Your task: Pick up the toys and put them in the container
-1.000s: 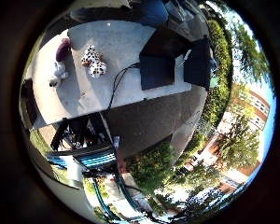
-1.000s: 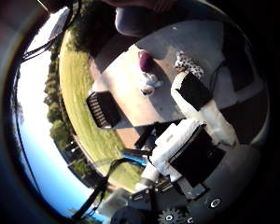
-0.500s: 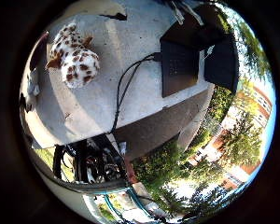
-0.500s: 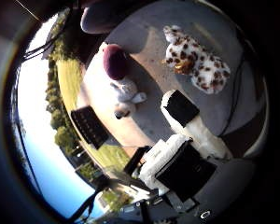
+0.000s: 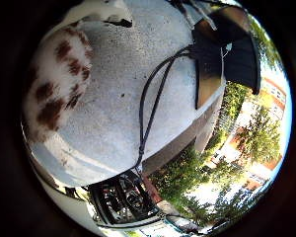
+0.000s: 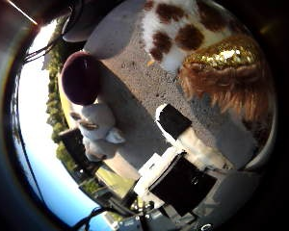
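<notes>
A white plush toy with brown spots [image 5: 56, 84] lies on the grey table [image 5: 113, 128], close under the palm. Its gold glittery part and brown mane [image 6: 226, 62] fill one side of the thumb side view. Farther along the table, beside a dark maroon round thing [image 6: 81, 77], a small white plush toy [image 6: 97, 129] lies apart from the spotted one. My hand [image 6: 183, 159] hangs over the spotted toy, and one white finger with a black tip [image 6: 172, 120] reaches out straight beside it. The hand holds nothing.
A black open laptop [image 5: 212, 64] stands at the table's far edge. A black crate [image 5: 126, 200] sits on the ground below the table's rim. Beyond lie grass, trees and a brick building.
The hand has come down steadily toward the spotted plush toy, which now fills far more of both views. The toys themselves have not moved.
</notes>
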Tool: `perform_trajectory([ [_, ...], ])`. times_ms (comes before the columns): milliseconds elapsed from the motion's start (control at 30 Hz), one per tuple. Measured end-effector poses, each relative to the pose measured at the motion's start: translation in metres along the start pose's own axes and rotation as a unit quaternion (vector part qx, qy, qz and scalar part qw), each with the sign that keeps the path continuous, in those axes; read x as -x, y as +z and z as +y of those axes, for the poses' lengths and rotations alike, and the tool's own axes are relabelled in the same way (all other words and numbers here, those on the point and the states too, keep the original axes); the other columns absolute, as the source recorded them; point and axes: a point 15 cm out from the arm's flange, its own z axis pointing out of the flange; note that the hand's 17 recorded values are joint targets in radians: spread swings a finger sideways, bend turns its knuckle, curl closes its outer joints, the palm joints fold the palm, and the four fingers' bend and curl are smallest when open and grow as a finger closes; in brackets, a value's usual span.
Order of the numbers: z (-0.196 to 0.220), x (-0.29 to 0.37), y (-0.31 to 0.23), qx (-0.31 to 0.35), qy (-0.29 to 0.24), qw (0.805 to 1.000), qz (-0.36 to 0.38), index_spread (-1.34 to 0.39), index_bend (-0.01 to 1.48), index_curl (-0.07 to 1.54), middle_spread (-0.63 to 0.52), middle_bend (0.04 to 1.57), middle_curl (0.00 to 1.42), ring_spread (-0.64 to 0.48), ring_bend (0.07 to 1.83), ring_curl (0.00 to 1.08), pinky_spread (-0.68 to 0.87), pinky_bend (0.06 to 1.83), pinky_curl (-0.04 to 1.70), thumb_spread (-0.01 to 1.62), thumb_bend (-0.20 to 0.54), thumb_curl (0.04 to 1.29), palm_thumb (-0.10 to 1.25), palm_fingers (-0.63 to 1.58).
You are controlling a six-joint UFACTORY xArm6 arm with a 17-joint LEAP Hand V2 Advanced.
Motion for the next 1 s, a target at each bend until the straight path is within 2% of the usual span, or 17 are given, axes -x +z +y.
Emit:
perform_trajectory([
  [67,0.003,0.006,0.001,0.008,-0.003,1.0,0.005,0.0,0.17,0.21,0.03,0.45,0.47,0.22,0.75,0.44,0.42,0.6,0.21,1.08,-0.034,0.32,0.45,0.68],
  [200,0.016,0.006,0.0,0.035,-0.014,0.998,0.046,-0.12,0.15,0.19,-0.04,0.6,0.56,0.16,0.93,0.52,0.41,0.78,0.26,1.08,-0.024,0.33,0.47,0.91],
  [300,0.024,0.007,-0.002,0.05,-0.013,0.996,0.073,-0.23,0.2,0.17,-0.09,0.73,0.66,0.09,1.09,0.61,0.4,0.96,0.34,1.08,0.005,0.37,0.58,1.05],
  [500,0.031,0.007,0.001,0.065,-0.011,0.995,0.075,-0.42,0.32,0.15,-0.18,0.87,0.83,-0.01,1.21,0.72,0.34,1.25,0.5,1.04,0.039,0.47,0.8,1.06],
  [667,0.046,0.004,0.001,0.093,-0.011,0.993,0.076,-0.6,0.54,0.17,-0.23,0.99,0.96,-0.08,1.26,0.79,0.27,1.4,0.61,1.03,0.069,0.56,0.96,1.03],
  [800,0.057,-0.002,-0.009,0.111,-0.009,0.991,0.076,-0.69,0.65,0.19,-0.24,1.03,1.02,-0.1,1.28,0.82,0.23,1.45,0.66,1.05,0.061,0.6,0.99,0.98],
  [1000,0.07,-0.011,-0.073,0.114,-0.018,0.99,0.075,-0.82,0.81,0.22,-0.26,1.09,1.1,-0.13,1.35,0.87,0.18,1.52,0.73,1.08,0.033,0.66,1.0,0.89],
])
